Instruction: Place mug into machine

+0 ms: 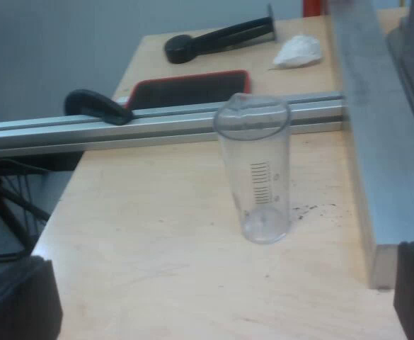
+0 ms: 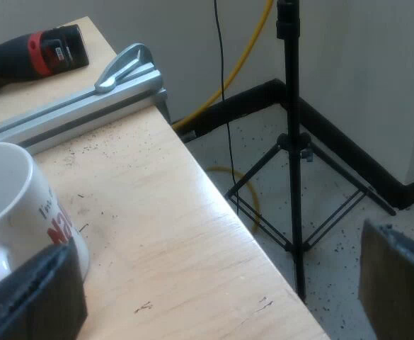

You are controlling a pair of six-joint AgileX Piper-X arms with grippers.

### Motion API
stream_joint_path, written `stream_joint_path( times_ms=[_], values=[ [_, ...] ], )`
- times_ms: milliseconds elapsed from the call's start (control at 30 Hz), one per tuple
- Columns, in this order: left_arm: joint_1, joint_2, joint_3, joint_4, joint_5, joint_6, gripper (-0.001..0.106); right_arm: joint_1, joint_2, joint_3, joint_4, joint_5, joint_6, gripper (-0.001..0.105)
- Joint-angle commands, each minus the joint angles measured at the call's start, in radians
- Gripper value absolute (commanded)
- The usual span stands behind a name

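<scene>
The left jaws stand wide open with nothing between them, their two black fingers (image 1: 15, 301) low over the pale wooden bench (image 1: 157, 234). Straight ahead of them a clear measuring glass (image 1: 254, 177) stands upright on the bench, apart from both fingers. Just beyond the glass an aluminium rail (image 1: 150, 127) crosses the bench with a black clamp handle (image 1: 97, 106) resting on it. Farther off lie a black mat with a red edge (image 1: 189, 88), a long black tool (image 1: 217, 39) and a crumpled white cloth (image 1: 299, 51). A grey metal panel (image 1: 376, 134) rises close by one finger. The right jaws are likewise spread wide and hold nothing. The white mug (image 2: 15, 205) with red lettering stands upright on the bench beside one finger, which overlaps its lower side; whether they touch cannot be told. The other finger hangs past the bench edge, over a speckled floor (image 2: 334, 283) and a black tripod (image 2: 290, 106). Beyond the mug lies a dark handle with a red band (image 2: 37, 49).
</scene>
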Motion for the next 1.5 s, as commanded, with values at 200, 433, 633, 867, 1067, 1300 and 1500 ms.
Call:
stream_joint_path(
  times_ms=[200, 433, 633, 867, 1067, 1300, 1500],
  values=[
    [-0.006, -0.132, -0.035, -0.004, 0.043, -0.007, 0.098, -0.004, -0.043, -0.032, 0.069, -0.166, -0.005, 0.081],
    [-0.006, -0.132, -0.117, 0.095, 0.149, 0.027, 0.098, 0.01, -0.028, -0.161, 0.204, -0.217, -0.049, 0.081],
    [-0.023, -0.132, -0.132, 0.095, 0.279, -0.041, 0.098, 0.113, 0.051, -0.278, 0.293, -0.249, -0.089, 0.081],
    [-0.169, -0.086, -0.132, 0.095, 0.386, -0.041, 0.098, 0.256, 0.167, -0.391, 0.398, -0.249, -0.142, 0.081],
    [-0.293, -0.008, -0.132, 0.095, 0.53, -0.039, 0.098, 0.347, 0.245, -0.421, 0.434, -0.24, -0.142, 0.081],
    [-0.443, 0.089, -0.122, 0.066, 0.678, -0.031, 0.098, 0.355, 0.285, -0.393, 0.439, -0.24, -0.142, 0.081],
    [-0.524, 0.166, -0.096, -0.009, 0.719, -0.029, 0.098, 0.355, 0.286, -0.284, 0.364, -0.24, -0.142, 0.081]
  ],
)
